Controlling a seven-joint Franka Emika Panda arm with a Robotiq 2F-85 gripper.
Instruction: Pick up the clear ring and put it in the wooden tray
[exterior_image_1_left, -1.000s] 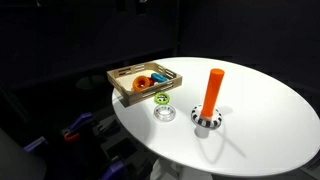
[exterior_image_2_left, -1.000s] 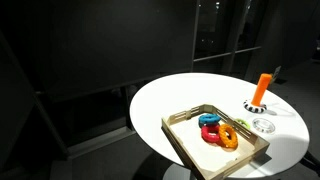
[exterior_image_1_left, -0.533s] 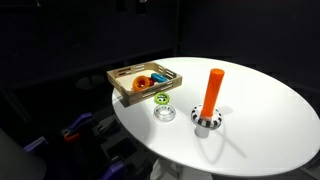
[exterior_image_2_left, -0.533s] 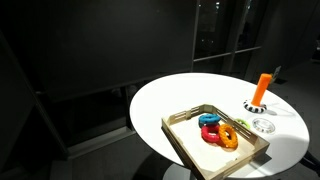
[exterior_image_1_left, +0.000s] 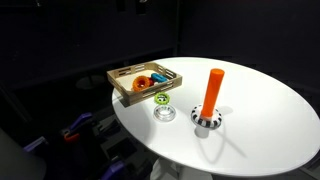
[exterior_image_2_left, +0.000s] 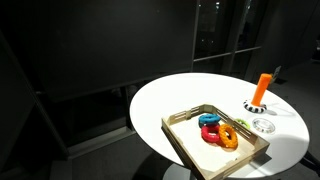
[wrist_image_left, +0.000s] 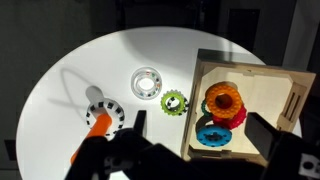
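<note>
The clear ring (wrist_image_left: 147, 82) lies flat on the white table, beside the wooden tray (wrist_image_left: 272, 88) and apart from it. It also shows in both exterior views (exterior_image_1_left: 164, 113) (exterior_image_2_left: 264, 125). The tray (exterior_image_1_left: 124, 77) (exterior_image_2_left: 185, 146) holds an orange ring (wrist_image_left: 224, 99), a red ring and a blue ring (wrist_image_left: 212, 134). My gripper (wrist_image_left: 202, 128) is open and empty, high above the table, its fingers framing the tray's near edge. It does not show in the second exterior view.
A small green ring (wrist_image_left: 174, 102) (exterior_image_1_left: 162, 99) lies between the clear ring and the tray. A black-and-white round base with an upright orange peg (exterior_image_1_left: 211, 95) (exterior_image_2_left: 262, 88) (wrist_image_left: 100, 115) stands near the clear ring. The round table's edge (exterior_image_1_left: 130, 125) is close by.
</note>
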